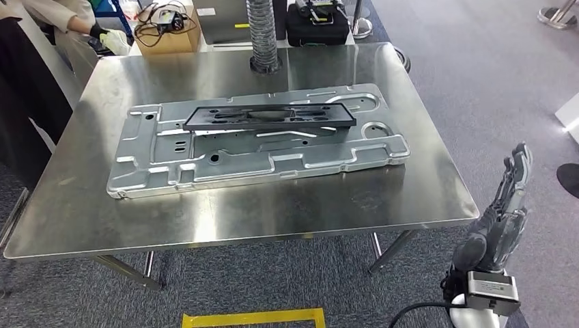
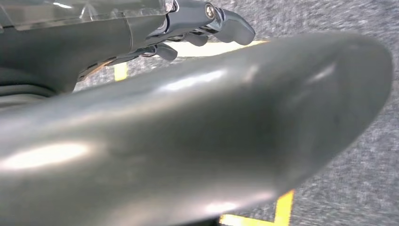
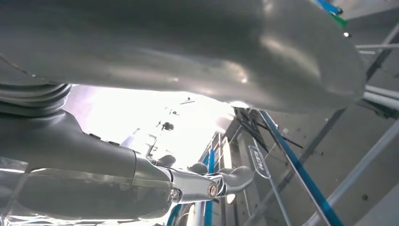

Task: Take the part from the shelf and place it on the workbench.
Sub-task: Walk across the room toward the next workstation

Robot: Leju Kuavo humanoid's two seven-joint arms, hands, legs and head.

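Lying flat on the tabletop (image 1: 287, 212), the dark frame (image 1: 270, 117) rests on a metal panel (image 1: 205, 164), well apart from the right hand (image 1: 502, 219), whose fingers (image 1: 519, 167) are extended and empty.

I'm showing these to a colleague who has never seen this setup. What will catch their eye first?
Most likely the large pressed metal panel lying across the middle of the shiny steel workbench, with a dark flat frame part resting on top of it. Next, the robot's right hand, raised beside the bench's right corner, fingers apart and holding nothing.
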